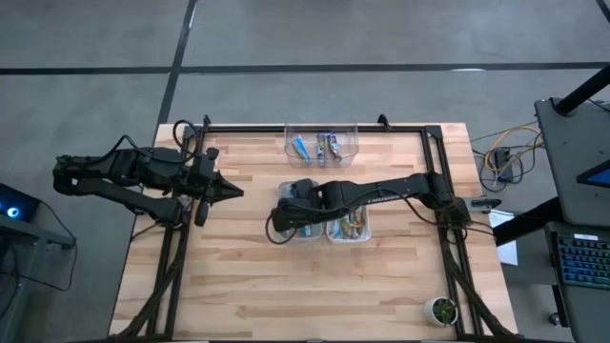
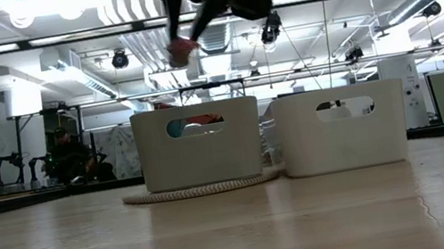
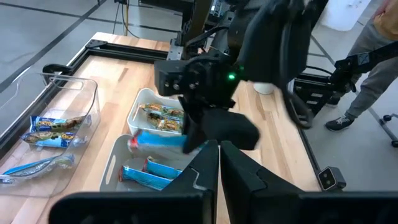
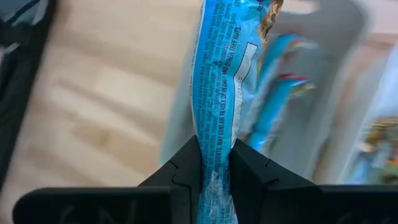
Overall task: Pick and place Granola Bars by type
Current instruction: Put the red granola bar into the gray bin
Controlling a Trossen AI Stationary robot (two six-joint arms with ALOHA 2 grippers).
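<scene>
The right gripper [image 4: 214, 163] pinches one end of a blue granola bar [image 4: 225, 81], whose long axis runs straight on from the fingertips, the free end reaching out over the grey bin [image 3: 115, 163] that already holds other blue bars [image 3: 144, 175]. Just beside it the white bin [image 3: 138, 107] carries the tan bars [image 3: 163, 117], and the clear bin [image 1: 322, 144] sits well apart at the table's far edge. The left gripper [image 1: 232, 191] waits clenched and empty over bare wood at the table's left side.
</scene>
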